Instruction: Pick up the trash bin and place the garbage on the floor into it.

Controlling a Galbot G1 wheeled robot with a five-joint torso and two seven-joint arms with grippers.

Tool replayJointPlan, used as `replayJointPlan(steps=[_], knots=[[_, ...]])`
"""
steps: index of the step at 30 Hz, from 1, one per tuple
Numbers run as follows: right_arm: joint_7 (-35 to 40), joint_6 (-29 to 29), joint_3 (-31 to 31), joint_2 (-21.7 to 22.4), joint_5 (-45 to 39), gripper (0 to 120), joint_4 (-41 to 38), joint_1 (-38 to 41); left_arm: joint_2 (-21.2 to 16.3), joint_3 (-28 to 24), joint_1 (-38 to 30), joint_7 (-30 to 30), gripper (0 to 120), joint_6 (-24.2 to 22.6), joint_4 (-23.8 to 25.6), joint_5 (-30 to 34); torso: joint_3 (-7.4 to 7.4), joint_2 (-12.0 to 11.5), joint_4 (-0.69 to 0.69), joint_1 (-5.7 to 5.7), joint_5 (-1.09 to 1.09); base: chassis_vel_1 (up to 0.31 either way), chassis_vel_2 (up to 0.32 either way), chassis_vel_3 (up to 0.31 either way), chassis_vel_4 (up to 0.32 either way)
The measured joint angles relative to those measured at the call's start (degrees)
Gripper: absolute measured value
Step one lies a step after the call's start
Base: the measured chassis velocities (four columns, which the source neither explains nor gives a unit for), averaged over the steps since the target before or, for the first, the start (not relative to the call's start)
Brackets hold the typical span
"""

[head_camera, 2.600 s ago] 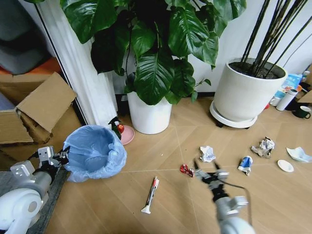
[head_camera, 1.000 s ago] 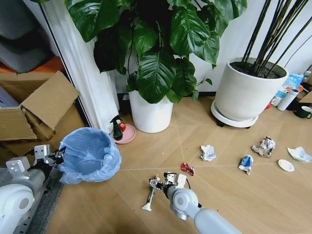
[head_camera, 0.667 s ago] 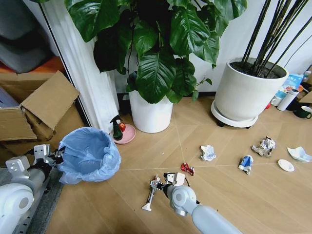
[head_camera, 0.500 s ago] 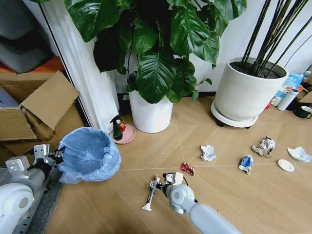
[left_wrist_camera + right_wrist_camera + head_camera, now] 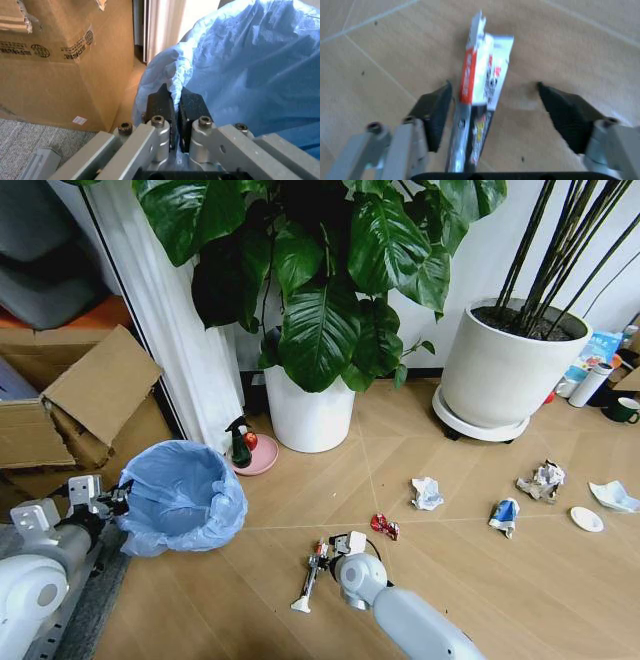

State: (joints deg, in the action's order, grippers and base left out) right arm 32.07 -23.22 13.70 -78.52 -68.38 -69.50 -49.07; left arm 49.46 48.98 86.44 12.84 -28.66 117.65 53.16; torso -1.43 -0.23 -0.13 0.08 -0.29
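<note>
The trash bin (image 5: 180, 498), lined with a crinkly light blue bag (image 5: 240, 67), stands on the floor (image 5: 300, 480) at the left. My left gripper (image 5: 113, 500) is shut on the bag's rim, which is pinched between its black fingers (image 5: 161, 103). My right gripper (image 5: 328, 551) is low over the white tube wrapper (image 5: 309, 576). It is open, and the tube wrapper (image 5: 481, 93) lies between its fingers (image 5: 435, 108), closer to one of them. More garbage lies to the right: a red wrapper (image 5: 383, 526), a paper wad (image 5: 426, 493), a blue-white packet (image 5: 503, 515), another wad (image 5: 541, 479) and a white disc (image 5: 586, 520).
A leafy plant in a white pot (image 5: 305, 415) and a bigger white pot (image 5: 505, 375) stand at the back. A pink dish with a small bottle (image 5: 250, 450) sits beside the bin. Cardboard boxes (image 5: 70, 405) are at the left, and a white bottle (image 5: 586, 383) and dark mug (image 5: 624, 410) at the far right.
My right arm has swung left from near the red wrapper down to the tube wrapper and edged closer to it. The left gripper keeps its hold on the bag rim.
</note>
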Motion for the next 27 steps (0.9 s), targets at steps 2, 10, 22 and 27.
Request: replayJointPlan(steps=[2,10,22,27], knots=[[-0.3,0.0,-0.1,-0.4,0.5,52,0.8,0.1,0.0,0.0,0.0,0.0,0,0.0,0.0,0.1,0.01,0.0,-0.01,0.00,-0.01,0.000,0.000,0.000,0.000],[-0.4,0.0,-0.1,-0.4,0.9,25,1.5,0.3,-0.3,0.1,0.0,0.0,0,0.0,0.0,0.3,-0.02,0.0,-0.02,0.00,0.00,0.000,0.000,0.000,0.000],[-0.5,0.5,-2.1,2.0,4.3,0,-5.8,-2.2,-0.3,0.3,0.1,-0.1,0,0.2,0.0,0.4,-0.08,0.0,0.04,0.03,0.05,0.000,0.000,0.000,0.000],[-5.0,5.7,-6.2,7.6,11.9,0,-16.5,-4.9,-1.2,-0.7,0.2,0.6,0,0.2,0.0,1.0,-0.05,0.0,0.01,0.03,0.03,0.000,0.000,0.000,0.000]])
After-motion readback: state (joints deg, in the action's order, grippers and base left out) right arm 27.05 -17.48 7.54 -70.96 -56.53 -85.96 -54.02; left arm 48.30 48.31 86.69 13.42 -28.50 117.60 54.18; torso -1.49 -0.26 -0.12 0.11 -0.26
